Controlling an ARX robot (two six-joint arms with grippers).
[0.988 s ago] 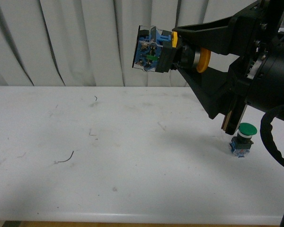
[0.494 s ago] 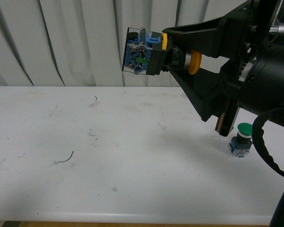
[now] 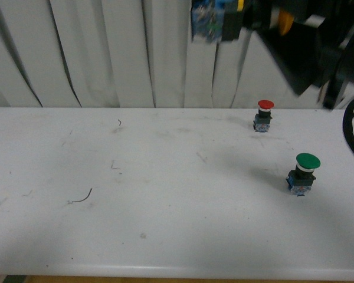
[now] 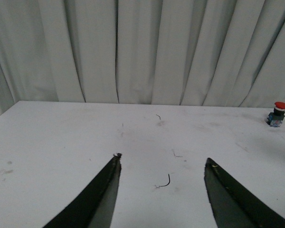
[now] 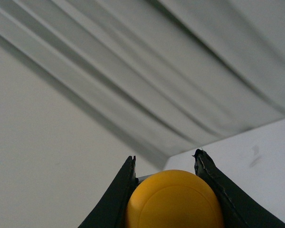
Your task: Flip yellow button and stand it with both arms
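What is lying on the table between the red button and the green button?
Nothing: in the front view the table between the red button and the green button is bare.

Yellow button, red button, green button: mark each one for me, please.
yellow button [image 5: 173, 199], right wrist view, on its rounded cap.
red button [image 3: 265, 105], front view, on its cap.
green button [image 3: 308, 160], front view, on its cap.

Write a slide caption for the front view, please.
Right gripper holds the yellow button high above a white table where a red-capped button and a green-capped button stand.
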